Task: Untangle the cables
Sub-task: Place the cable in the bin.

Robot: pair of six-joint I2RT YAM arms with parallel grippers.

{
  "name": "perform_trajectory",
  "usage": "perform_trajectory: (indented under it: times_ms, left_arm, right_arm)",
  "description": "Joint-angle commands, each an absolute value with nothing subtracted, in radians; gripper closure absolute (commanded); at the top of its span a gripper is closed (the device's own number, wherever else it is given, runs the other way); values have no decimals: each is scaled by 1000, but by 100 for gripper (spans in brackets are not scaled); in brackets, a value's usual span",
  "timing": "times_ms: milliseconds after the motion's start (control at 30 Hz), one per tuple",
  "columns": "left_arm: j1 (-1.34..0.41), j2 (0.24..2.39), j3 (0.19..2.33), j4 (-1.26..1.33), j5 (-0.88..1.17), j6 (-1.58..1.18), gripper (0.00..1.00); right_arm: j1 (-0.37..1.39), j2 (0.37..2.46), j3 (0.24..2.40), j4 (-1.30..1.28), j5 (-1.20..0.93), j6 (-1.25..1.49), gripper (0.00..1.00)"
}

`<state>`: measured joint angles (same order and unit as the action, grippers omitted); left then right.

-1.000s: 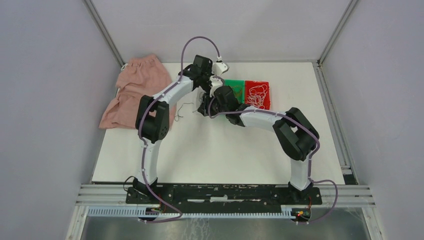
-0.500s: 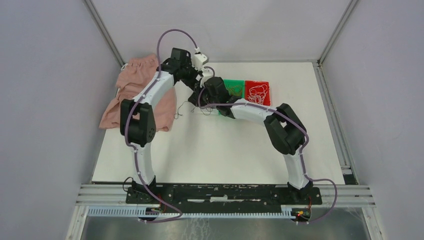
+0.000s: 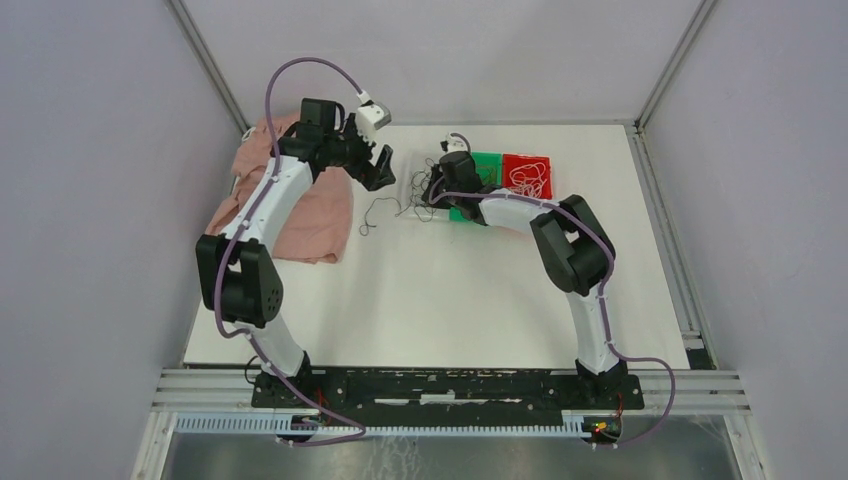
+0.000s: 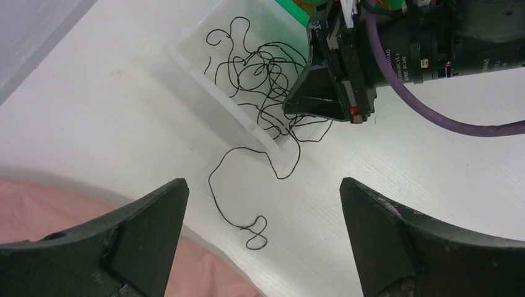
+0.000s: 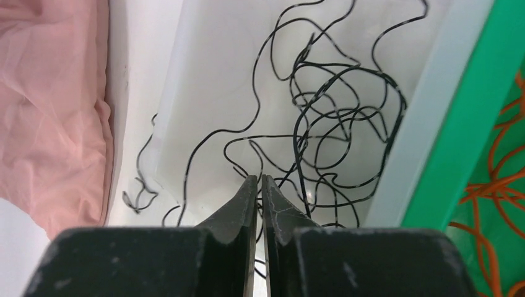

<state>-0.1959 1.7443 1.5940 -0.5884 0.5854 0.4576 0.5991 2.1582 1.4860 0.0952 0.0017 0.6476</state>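
Note:
A tangle of black cables (image 5: pixel 334 117) lies in a white tray (image 5: pixel 210 80); it also shows in the top view (image 3: pixel 418 195) and the left wrist view (image 4: pixel 266 80). One black strand (image 4: pixel 232 198) trails out onto the table. My right gripper (image 5: pixel 260 182) is shut over the tangle, with a strand running into its tips; it also shows in the top view (image 3: pixel 433 190). My left gripper (image 4: pixel 263 207) is open and empty above the trailing strand, to the left of the tray (image 3: pixel 380 165). Orange cables (image 5: pixel 495 204) lie in a green tray (image 3: pixel 470 172). White cables (image 3: pixel 522 178) lie in a red tray (image 3: pixel 540 165).
A pink cloth (image 3: pixel 300 200) lies at the table's left edge, close under my left gripper (image 4: pixel 37 210). The three trays stand side by side at the back middle. The enclosure walls rise on both sides.
My left arm swung left and away from the right gripper, now open and apart from it. My right gripper moved back and right with the black tangle, now over the white tray.

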Motion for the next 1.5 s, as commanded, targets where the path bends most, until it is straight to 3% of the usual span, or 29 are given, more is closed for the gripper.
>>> perform_trajectory:
  times_ms: [0, 200, 300, 700, 967, 1067, 1233, 1467]
  left_arm:
    - [-188, 1732, 1572, -560, 637, 488, 1]
    - [-167, 1760, 1467, -725, 610, 843, 1]
    - [-168, 1787, 1407, -688, 571, 912, 8]
    - [-168, 1898, 1313, -513, 447, 970, 27]
    - [-168, 2002, 1390, -521, 484, 972, 37]
    - [-167, 2031, 1413, -537, 494, 963, 49]
    - [-170, 2002, 1389, -539, 519, 929, 93]
    - [-167, 1768, 1328, -651, 607, 905, 97]
  right_arm:
    - [609, 2142, 1530, 95, 9, 649, 89]
    - [609, 2166, 1580, 61, -2, 628, 90]
    - [609, 2183, 1600, 36, 4, 607, 91]
    - [611, 2347, 1809, -157, 62, 524, 100]
    - [620, 2344, 1764, -165, 54, 540, 100]
    - [633, 2330, 1728, -152, 43, 554, 100]
    - [659, 2280, 1638, -109, 39, 596, 100]
    - [700, 2178, 1514, -48, 28, 699, 100]
